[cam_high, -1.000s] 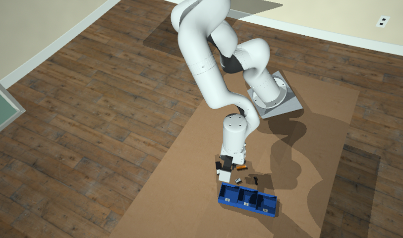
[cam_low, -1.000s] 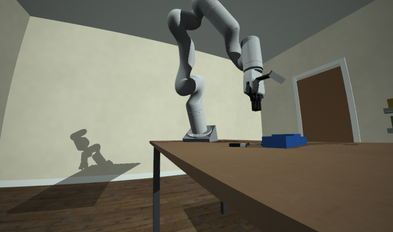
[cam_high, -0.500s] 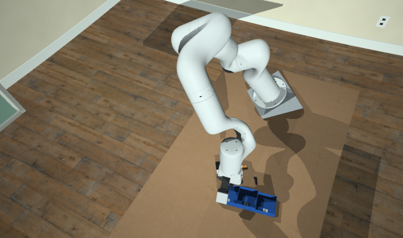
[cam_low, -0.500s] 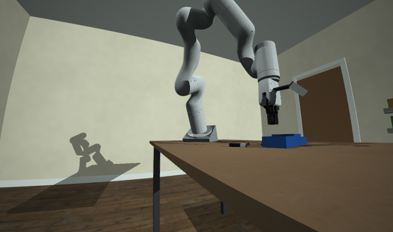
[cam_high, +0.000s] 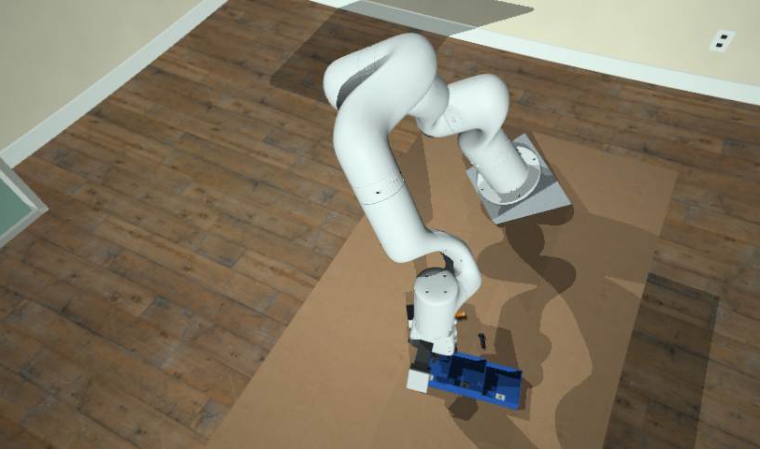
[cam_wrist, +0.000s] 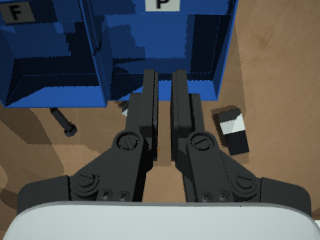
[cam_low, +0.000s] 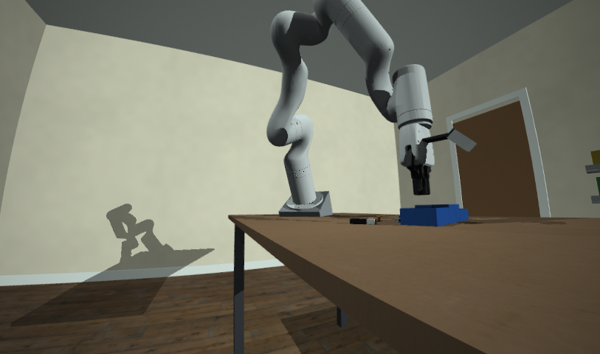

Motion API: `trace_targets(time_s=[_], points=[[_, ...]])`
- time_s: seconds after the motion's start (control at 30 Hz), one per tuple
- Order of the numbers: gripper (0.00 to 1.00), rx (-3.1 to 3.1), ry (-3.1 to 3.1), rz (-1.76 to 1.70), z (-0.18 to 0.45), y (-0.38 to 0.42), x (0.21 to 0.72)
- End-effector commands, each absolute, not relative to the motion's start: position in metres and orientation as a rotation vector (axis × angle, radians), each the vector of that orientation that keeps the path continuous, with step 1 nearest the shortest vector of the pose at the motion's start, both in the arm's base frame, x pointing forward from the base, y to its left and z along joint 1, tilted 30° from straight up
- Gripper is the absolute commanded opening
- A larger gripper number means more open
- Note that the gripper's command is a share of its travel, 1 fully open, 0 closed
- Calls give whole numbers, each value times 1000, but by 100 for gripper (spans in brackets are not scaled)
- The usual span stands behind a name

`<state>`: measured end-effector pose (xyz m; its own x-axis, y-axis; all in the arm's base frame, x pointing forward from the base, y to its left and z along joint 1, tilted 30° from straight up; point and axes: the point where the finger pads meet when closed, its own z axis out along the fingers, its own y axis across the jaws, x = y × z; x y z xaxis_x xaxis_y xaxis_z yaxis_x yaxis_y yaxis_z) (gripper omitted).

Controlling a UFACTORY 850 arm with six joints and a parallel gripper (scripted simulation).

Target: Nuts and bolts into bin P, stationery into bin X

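Note:
A blue bin row (cam_high: 475, 381) stands on the table and also shows in the side view (cam_low: 433, 214). In the wrist view its compartment marked P (cam_wrist: 163, 34) lies straight ahead, with one marked F (cam_wrist: 47, 47) to its left; both look empty. My gripper (cam_wrist: 164, 89) (cam_low: 421, 188) is partly open with nothing seen between the fingers, and it hangs above the near wall of P. A black bolt (cam_wrist: 63, 122) (cam_high: 481, 340) lies on the table just before F. A black and white block (cam_wrist: 231, 130) lies to the right of my fingers. A small grey piece (cam_wrist: 123, 108) peeks out beside my left finger.
A small orange cylinder (cam_high: 459, 315) lies on the table beside my wrist. The arm's base (cam_high: 517, 183) stands at the far end of the table. The bin's third compartment is out of the wrist view.

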<state>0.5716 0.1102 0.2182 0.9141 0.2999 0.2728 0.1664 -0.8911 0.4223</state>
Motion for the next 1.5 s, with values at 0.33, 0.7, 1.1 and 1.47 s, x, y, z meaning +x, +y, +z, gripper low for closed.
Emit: trace_targets(time_s=[0.33,0.7,1.1,1.47], points=[[7,2679,340,471,186,98,587],[7,2679,340,471,171,92,593],[7,2679,340,471,171,92,593],[7,2679,340,471,171,92,593]])
